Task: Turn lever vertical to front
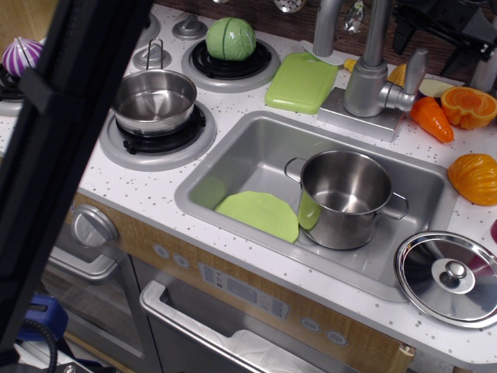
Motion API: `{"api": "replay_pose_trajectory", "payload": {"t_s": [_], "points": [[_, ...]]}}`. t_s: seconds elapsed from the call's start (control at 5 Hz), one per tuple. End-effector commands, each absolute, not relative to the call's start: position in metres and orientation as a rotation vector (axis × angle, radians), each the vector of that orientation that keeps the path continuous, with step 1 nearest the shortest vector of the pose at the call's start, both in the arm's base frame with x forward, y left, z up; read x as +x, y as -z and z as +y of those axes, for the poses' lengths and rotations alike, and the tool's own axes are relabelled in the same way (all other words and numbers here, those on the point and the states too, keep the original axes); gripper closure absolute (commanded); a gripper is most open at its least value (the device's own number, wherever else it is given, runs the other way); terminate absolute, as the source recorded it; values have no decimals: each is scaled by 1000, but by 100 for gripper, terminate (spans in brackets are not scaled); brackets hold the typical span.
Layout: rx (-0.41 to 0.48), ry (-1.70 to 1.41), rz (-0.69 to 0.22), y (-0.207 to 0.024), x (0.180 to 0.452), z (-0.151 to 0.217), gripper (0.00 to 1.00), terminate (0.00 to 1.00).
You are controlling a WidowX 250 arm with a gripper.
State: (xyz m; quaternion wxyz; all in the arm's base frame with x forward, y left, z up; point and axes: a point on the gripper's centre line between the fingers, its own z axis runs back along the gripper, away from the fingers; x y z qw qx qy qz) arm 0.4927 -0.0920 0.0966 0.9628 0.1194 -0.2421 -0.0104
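At the counter's back-right corner, the lever (415,71) is standing upright, just left of my gripper (458,31); I'm not seeing whether its jaws are parted.

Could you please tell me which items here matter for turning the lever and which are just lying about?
Job: lever, faucet base, gripper.

Lying about: pot in sink, lid, green plate, cabbage, cutting board, small pot, orange pieces.

A steel pot (346,199) and green plate (259,214) sit in the sink (248,148); a lid (450,277) lies on the counter (147,186).
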Motion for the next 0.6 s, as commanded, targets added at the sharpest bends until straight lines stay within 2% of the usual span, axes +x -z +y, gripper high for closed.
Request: {"api": "replay_pose_trajectory", "payload": {"t_s": [0.0, 0.2, 0.4], "points": [[225, 2, -552, -117, 500, -78, 0, 0], [244, -17, -551, -116, 497, -84, 100, 0], [242, -44, -538, -116, 490, -90, 100, 0]]}}
